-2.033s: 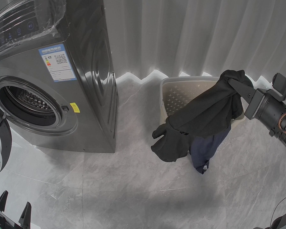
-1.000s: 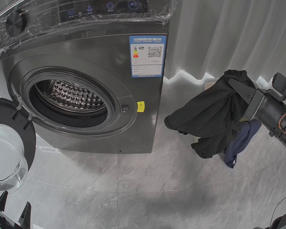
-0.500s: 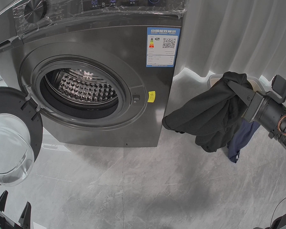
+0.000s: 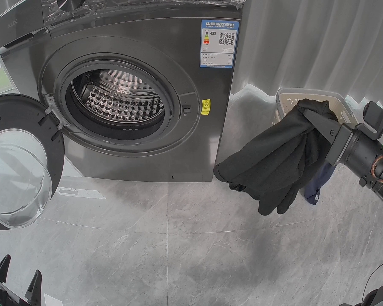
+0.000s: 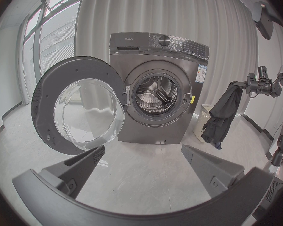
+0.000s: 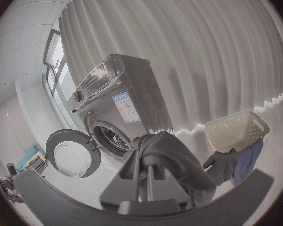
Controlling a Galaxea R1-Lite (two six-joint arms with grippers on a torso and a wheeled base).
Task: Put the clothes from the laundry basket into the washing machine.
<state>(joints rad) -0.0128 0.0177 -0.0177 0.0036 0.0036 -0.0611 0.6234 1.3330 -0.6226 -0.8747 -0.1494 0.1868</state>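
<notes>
My right gripper [image 4: 317, 120] is shut on a black garment [image 4: 281, 154]: it hangs above the floor, to the right of the washing machine [image 4: 127, 86], and a dark blue one hangs over the laundry basket's rim. In the right wrist view the black garment [image 6: 169, 154] drapes over the shut gripper [image 6: 143, 170]. The machine's round door [image 4: 17, 162] is swung wide to the left, and the steel drum [image 4: 119, 98] shows inside. The cream laundry basket [image 4: 293, 98] stands behind the held garment by the curtain. My left gripper [image 4: 18, 273] is open, low at the near left, holding nothing.
White curtains [image 4: 319, 35] run behind the machine and basket. Grey tiled floor [image 4: 178, 243] lies open in front of the machine. The open door juts out to the left of the drum opening.
The head view has swung left, so the washing machine now faces it squarely. The right gripper still holds the black garment, and the basket shows again behind it.
</notes>
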